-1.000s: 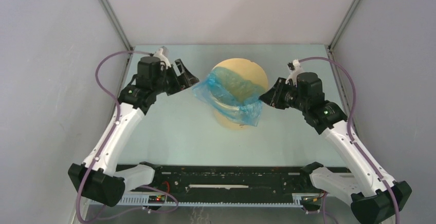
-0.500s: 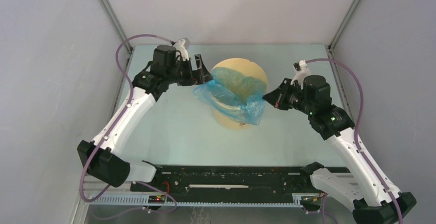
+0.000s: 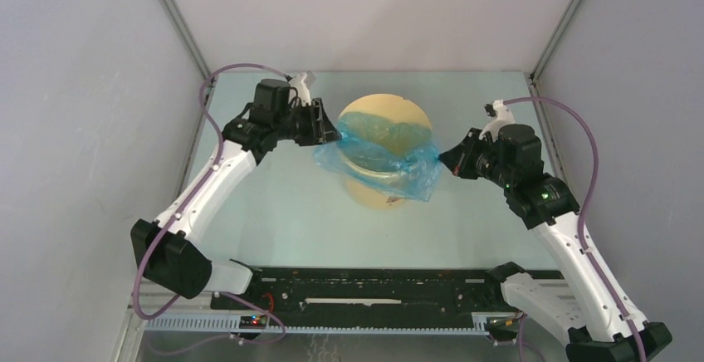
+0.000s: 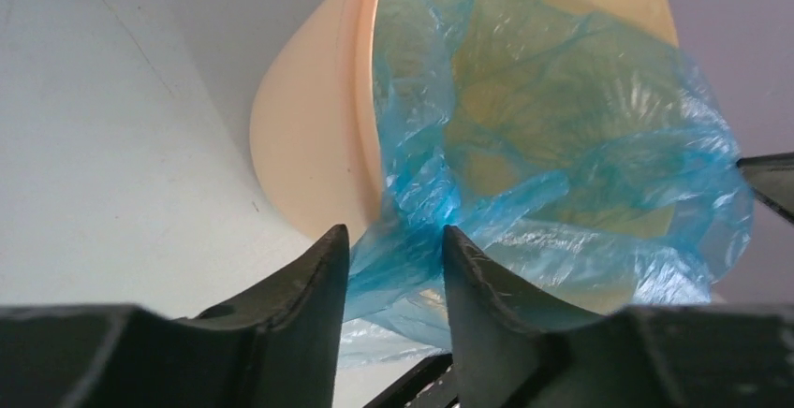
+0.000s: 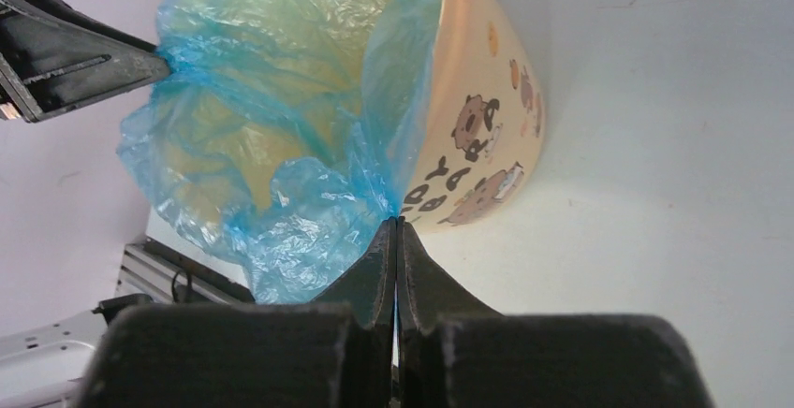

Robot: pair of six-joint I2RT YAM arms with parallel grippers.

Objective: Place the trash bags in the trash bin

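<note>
Right pincer (image 5: pixel 396 228) is squeezed fully together, no gap showing, and it's clamped on a thin bit of the trash bag (image 3: pixel 378 158) edge right by the bin's rim on the robot's right side.

Left pincer (image 4: pixel 393 237) is a bit different. Its fingers sit a narrow gap apart, but that gap is stuffed with a bunched wad of blue film touching both inner faces, so it's basically pinching the bag too. From the right wrist view the film gathers to a point at its tip.

The trash bin (image 3: pixel 397 106) stands upright in the middle of the surface (image 3: pixel 274 204), mouth facing up, with the cartoon prints and lettering on the side toward the right arm.

The bag is draped across the mouth. It's strung between the two pincers, so its long axis runs roughly left to right. Some film sags down into the opening, and a wrinkly chunk spills over the near rim and hangs down the outside wall.
</note>
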